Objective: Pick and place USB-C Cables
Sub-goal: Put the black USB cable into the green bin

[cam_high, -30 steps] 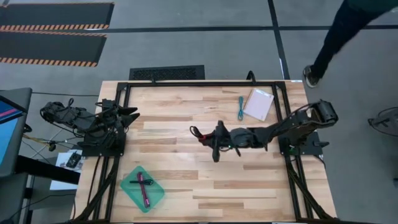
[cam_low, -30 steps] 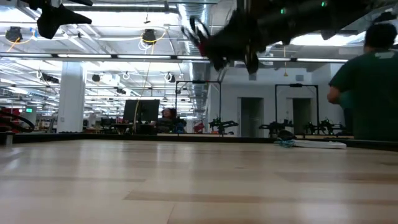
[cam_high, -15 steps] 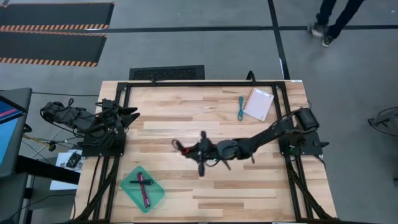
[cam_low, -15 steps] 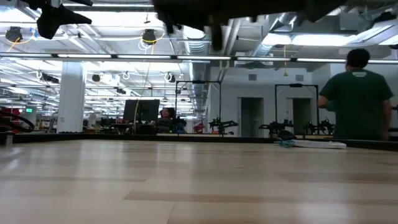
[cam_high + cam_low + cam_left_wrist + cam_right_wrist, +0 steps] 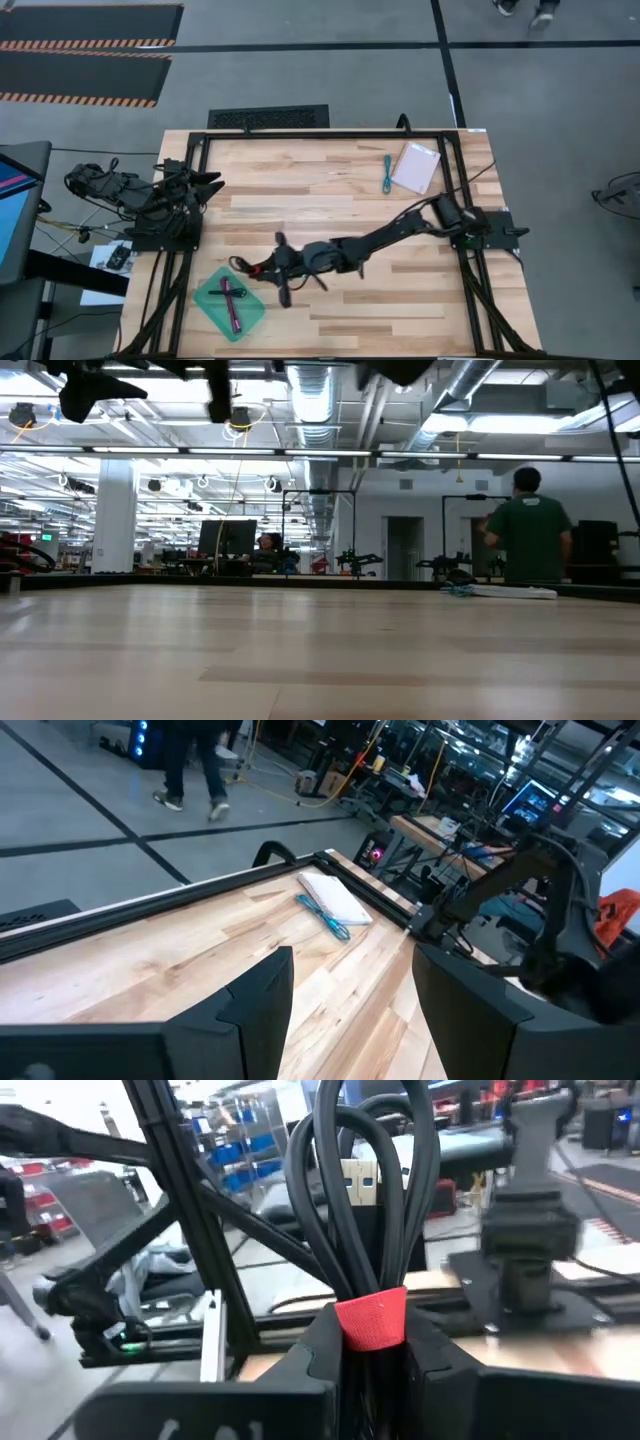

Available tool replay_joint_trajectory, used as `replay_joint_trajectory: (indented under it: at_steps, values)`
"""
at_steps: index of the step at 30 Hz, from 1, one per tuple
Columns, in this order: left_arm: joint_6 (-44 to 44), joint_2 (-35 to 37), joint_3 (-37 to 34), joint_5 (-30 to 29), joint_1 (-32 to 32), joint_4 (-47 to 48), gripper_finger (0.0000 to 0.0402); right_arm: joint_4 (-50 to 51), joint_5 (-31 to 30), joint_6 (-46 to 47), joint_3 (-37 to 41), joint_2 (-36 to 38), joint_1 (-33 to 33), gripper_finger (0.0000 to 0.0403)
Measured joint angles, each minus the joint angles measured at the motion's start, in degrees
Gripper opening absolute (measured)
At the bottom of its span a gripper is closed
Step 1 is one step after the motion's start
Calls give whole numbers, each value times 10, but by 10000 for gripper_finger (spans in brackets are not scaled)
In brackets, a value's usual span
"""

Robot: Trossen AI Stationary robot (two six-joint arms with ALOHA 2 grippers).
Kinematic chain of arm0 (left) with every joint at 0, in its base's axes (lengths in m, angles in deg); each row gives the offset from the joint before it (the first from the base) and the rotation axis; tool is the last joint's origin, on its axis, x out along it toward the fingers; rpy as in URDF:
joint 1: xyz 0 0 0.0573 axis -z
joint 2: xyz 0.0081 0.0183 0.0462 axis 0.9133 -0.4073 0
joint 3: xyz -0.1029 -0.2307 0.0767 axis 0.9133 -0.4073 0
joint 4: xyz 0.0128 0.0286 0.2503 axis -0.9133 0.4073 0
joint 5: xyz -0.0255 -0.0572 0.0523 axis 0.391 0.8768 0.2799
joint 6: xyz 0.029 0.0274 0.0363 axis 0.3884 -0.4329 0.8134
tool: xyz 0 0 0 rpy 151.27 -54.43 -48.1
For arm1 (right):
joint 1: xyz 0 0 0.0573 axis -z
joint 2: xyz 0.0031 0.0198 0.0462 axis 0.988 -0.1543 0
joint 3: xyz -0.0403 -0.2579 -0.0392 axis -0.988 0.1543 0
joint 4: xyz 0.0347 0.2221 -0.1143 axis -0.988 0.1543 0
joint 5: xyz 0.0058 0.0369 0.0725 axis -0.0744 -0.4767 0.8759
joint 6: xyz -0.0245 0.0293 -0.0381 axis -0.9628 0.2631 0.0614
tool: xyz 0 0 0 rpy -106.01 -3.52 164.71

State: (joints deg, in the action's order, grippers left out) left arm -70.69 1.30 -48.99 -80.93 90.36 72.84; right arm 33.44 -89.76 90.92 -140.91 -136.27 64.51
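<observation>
My right gripper (image 5: pixel 264 271) reaches across the table and is shut on a black USB-C cable with a red band (image 5: pixel 243 266), just beside a green tray (image 5: pixel 250 312). The tray holds a magenta cable (image 5: pixel 226 290) and a black cable (image 5: pixel 236 318). A teal cable (image 5: pixel 387 172) lies flat on the wood at the far right, next to a white-pink packet (image 5: pixel 415 167); both also show in the left wrist view, the teal cable (image 5: pixel 326 916) and the packet (image 5: pixel 338 900). My left gripper (image 5: pixel 212 182) waits, open and empty, at the table's left. My right gripper pinches the bundled cable between its two fingers at the red band (image 5: pixel 370 1320). The fingers come roughly level from the table's right and lie along the cable. The black loops (image 5: pixel 360 1190) stick out beyond the fingertips, and the cable is lifted clear of the table.
A black frame rail (image 5: pixel 330 134) runs along the table's far edge, and the arm bases stand at the left (image 5: pixel 160 225) and right (image 5: pixel 485 225). A person (image 5: pixel 528 530) stands in the room beyond the table. Bare wood (image 5: pixel 400 310) lies at the near right.
My right gripper has carried the black-and-red cable from the table's middle toward the left and near edges, ending beside the green tray. It has stayed shut on the cable, which has kept clear of the table. The person behind the table has walked on.
</observation>
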Motion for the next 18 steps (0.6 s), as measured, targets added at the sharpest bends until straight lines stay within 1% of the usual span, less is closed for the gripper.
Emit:
replay_joint_trajectory:
  at_steps: [3,6,10,18]
  values:
    - [0,0,0,0,0,0,194,51,8,0,-48,-25,-3,51]
    - [0,0,0,0,0,0,194,78,27,0,-99,-50,-5,52]
    - [0,0,0,0,0,0,194,105,29,0,-163,-84,-12,53]
    - [-6,0,0,0,0,0,194,113,66,21,-302,-174,-18,54]
